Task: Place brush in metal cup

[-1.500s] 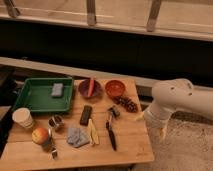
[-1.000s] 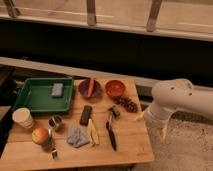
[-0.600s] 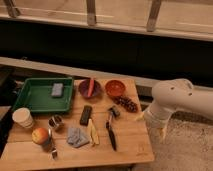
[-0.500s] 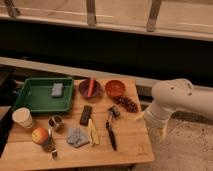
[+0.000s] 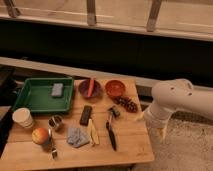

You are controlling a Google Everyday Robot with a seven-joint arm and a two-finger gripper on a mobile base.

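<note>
The brush (image 5: 111, 132) is slim and black and lies on the wooden table (image 5: 130, 145) right of centre, its bulkier head (image 5: 114, 112) pointing to the back. The metal cup (image 5: 55, 122) is small, dark and shiny and stands upright at the left, between a white paper cup (image 5: 22, 118) and a flat black bar (image 5: 86, 115). My white arm (image 5: 172, 97) is beyond the table's right edge. The gripper (image 5: 161, 131) hangs at its lower end, off the table, well right of the brush and apart from everything.
A green tray (image 5: 30, 100) holding a grey block (image 5: 57, 89) sits at the back left. A dark bowl (image 5: 85, 93) with a red stick (image 5: 90, 86), an orange bowl (image 5: 115, 88) and grapes (image 5: 127, 104) are at the back. An apple (image 5: 40, 135), a grey cloth (image 5: 77, 136) and a yellowish item (image 5: 93, 133) lie in front.
</note>
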